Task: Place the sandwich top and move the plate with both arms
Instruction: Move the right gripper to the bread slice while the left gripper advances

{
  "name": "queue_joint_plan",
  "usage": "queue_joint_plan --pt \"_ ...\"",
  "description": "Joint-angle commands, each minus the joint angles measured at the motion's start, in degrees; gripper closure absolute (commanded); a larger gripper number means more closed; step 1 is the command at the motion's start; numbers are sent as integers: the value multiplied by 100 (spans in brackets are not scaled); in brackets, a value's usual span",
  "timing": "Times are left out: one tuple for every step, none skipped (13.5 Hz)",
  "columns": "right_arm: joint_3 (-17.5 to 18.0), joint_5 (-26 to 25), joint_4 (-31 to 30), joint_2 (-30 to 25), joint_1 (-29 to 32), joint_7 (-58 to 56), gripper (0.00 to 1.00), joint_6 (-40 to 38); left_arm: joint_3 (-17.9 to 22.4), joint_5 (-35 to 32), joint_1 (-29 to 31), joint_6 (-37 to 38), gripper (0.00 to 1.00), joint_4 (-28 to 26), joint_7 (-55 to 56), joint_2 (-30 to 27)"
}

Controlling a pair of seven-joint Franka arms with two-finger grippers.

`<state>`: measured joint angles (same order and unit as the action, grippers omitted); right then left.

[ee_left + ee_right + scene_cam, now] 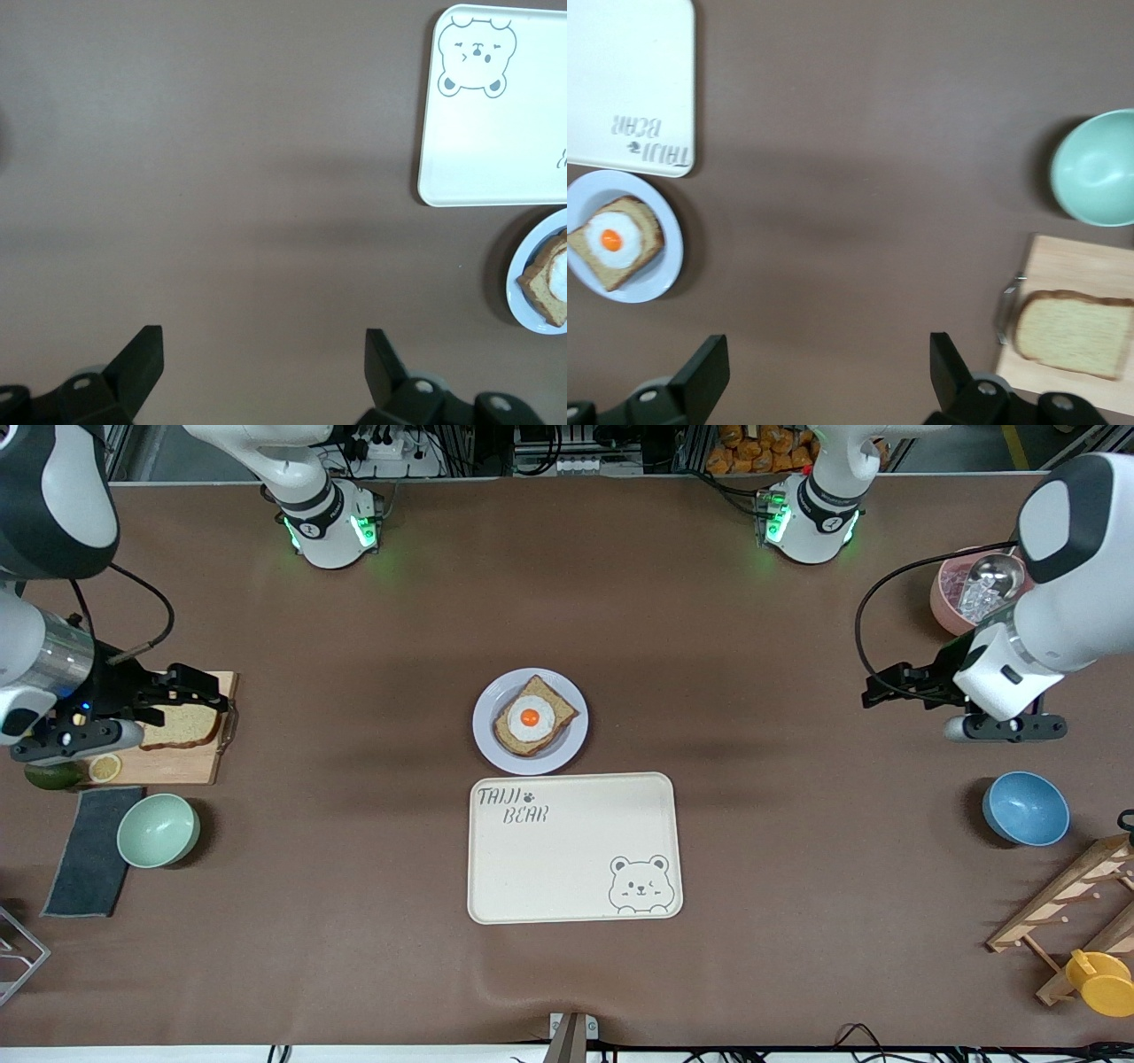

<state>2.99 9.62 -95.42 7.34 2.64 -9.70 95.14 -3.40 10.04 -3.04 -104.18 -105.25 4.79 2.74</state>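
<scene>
Right tool (pixel 208 695) moves open, high up beside the cutting board (pixel 190 766), sandwich top (pixel 182 728) off to one side, untouched. Left tool (pixel 873 691) moves open over bare worktop. Plate (pixel 485 731) lies well apart from both. Recommend descending squarely, pinching the crust edges lightly.

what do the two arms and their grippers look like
Both arms are white, rounded and jointed, with black joint sections; green lights glow at their bases. A black cable loops beside each wrist. The right arm also has a shiny silver wrist segment. The left gripper and right gripper are black, each with two angular, wedge-shaped fingers.
</scene>
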Motion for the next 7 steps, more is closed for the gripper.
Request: queue_joint_plan --pt "-27 339 -135 74 -35 -23 0 39 -143 95 -21 -252 0 -145 101 33" --pt "-27 339 -178 83 -27 -23 0 39 -187 278 -48 -269 0 -136 101 130" --pt "-18 339 -188 135 -9 -23 0 74 -196 549 -57 -339 0 -144 101 218" --pt "-27 339 -196 170 17 -31 0 144 -205 665 -57 -383 0 -144 101 314" --pt "-36 304 -214 197 17 -31 0 197 -240 666 -74 -410 0 -144 101 376" --pt "-53 234 -223 206 -9 -31 0 285 -292 666 -83 -445 0 -144 101 429" --pt "-53 -10 -214 206 8 -31 0 381 -293 684 -83 -471 0 -144 101 464"
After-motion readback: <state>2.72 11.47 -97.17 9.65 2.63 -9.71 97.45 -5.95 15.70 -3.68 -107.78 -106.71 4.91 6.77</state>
